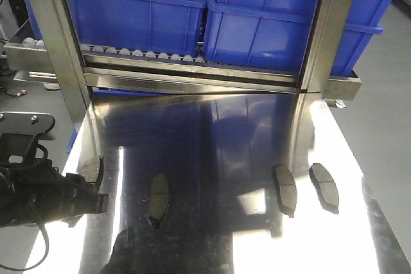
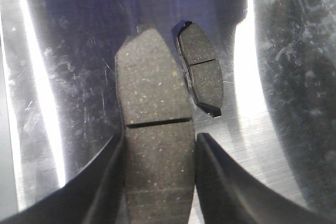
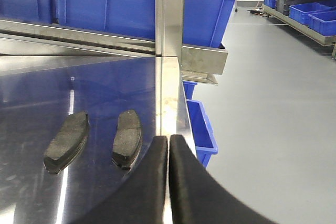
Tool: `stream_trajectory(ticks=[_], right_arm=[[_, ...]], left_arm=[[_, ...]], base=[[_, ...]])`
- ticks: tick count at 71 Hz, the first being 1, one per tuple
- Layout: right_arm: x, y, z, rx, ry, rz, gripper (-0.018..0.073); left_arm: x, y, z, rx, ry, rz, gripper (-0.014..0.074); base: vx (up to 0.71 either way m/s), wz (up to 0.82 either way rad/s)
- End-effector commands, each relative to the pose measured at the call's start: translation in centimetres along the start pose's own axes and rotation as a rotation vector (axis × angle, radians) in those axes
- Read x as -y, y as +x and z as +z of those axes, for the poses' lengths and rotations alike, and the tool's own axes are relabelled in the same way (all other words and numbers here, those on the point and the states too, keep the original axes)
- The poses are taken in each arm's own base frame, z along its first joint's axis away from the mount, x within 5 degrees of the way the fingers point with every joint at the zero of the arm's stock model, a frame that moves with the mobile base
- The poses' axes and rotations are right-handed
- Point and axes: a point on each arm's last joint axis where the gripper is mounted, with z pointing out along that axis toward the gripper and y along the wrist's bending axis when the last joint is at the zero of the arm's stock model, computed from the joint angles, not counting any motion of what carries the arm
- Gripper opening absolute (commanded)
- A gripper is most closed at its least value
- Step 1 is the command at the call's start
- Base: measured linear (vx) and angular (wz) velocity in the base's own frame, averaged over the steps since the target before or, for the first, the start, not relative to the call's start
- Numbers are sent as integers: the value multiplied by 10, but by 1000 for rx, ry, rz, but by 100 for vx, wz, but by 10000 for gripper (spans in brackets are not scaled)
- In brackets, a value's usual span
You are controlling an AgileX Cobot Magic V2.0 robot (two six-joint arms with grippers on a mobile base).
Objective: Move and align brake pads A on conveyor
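Four grey brake pads are on or above the shiny steel table (image 1: 212,139). The leftmost pad (image 1: 92,169) sits between the fingers of my left gripper (image 1: 96,187). In the left wrist view, my left gripper (image 2: 160,137) is shut on this pad (image 2: 152,87), one finger against each long side. The second pad (image 1: 158,198) lies just to its right and also shows in the left wrist view (image 2: 202,69). Two more pads (image 1: 286,187) (image 1: 324,185) lie at the right and also show in the right wrist view (image 3: 67,140) (image 3: 127,137). My right gripper (image 3: 168,139) is shut and empty over the table's right edge. The conveyor is out of view.
A metal roller rack (image 1: 148,54) with large blue bins (image 1: 270,24) stands behind the table. Two steel posts (image 1: 61,43) (image 1: 324,30) rise at the table's back corners. A blue bin (image 3: 202,129) sits on the grey floor beside the table's right edge.
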Motion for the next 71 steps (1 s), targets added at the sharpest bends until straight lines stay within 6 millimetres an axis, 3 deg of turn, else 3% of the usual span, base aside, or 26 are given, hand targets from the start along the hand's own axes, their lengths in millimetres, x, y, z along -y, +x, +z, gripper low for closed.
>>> stream_trajectory(ticks=[1, 48, 58, 71], right_arm=[[0, -5, 0, 68, 0, -10, -8], [0, -12, -1, 97, -2, 3, -4], [2, -46, -12, 164, 4, -6, -3], [5, -113, -21, 177, 17, -34, -2]], left_arm=[[5, -13, -11, 110, 45, -2, 118], [5, -13, -11, 110, 45, -2, 118], [5, -13, -11, 110, 45, -2, 118], [5, -13, -11, 110, 45, -2, 118]], base=[[0, 0], [0, 0], [0, 0], [0, 0]])
